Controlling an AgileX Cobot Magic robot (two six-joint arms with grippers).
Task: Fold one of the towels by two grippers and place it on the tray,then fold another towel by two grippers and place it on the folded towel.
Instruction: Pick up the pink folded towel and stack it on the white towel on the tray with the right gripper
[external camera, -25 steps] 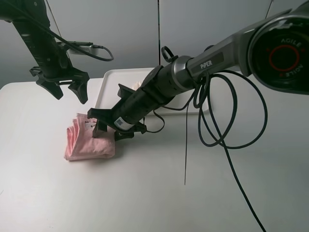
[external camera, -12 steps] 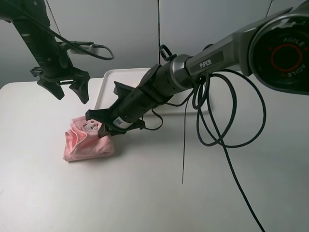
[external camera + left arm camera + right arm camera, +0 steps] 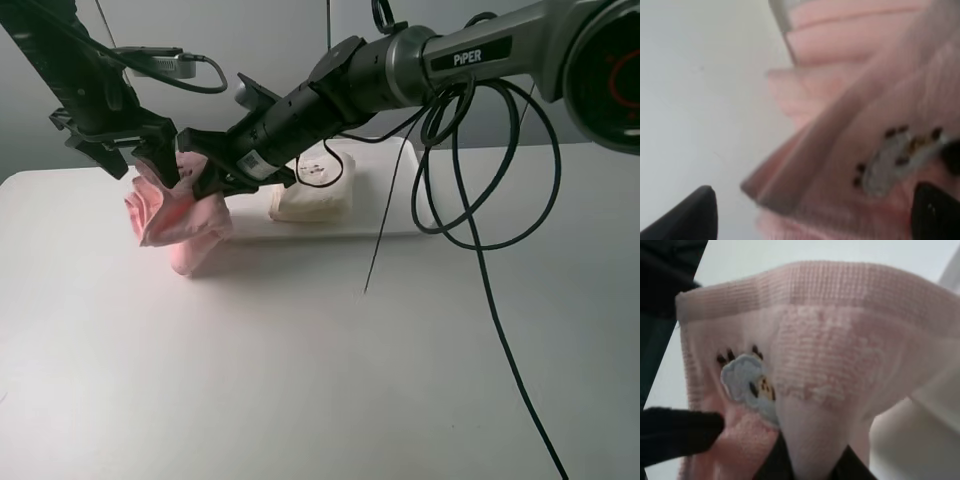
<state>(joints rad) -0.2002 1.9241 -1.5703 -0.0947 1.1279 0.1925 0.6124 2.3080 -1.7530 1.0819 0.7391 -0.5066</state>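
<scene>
Our right gripper (image 3: pixel 207 172) is clamped on the middle of the pink towel (image 3: pixel 178 215); in the right wrist view the cloth (image 3: pixel 805 370) bunches down into the pinch, so we read the jaws as closed on it. Our left gripper (image 3: pixel 152 160) sits at an upper corner of the towel, and the pink fabric (image 3: pixel 850 150) fills most of the left wrist view between the two dark fingertips (image 3: pixel 690 212), but those jaws are open, not closed on the cloth.

The towel hangs from this hold as a folded bundle, its embroidered patch (image 3: pixel 747 380) facing the right wrist camera. Its lower end looks to be at or just above the tabletop (image 3: pixel 300 370); we cannot say if it touches. We judge it is held by its middle so that it keeps its fold while being carried.

Just beside the grippers, toward the right arm's side, lies the white tray (image 3: pixel 375 200), and on it a folded cream towel (image 3: pixel 312 195) already rests. So we take the first half of the task as done, with the pink towel near the tray's edge but not yet over the cream one.
</scene>
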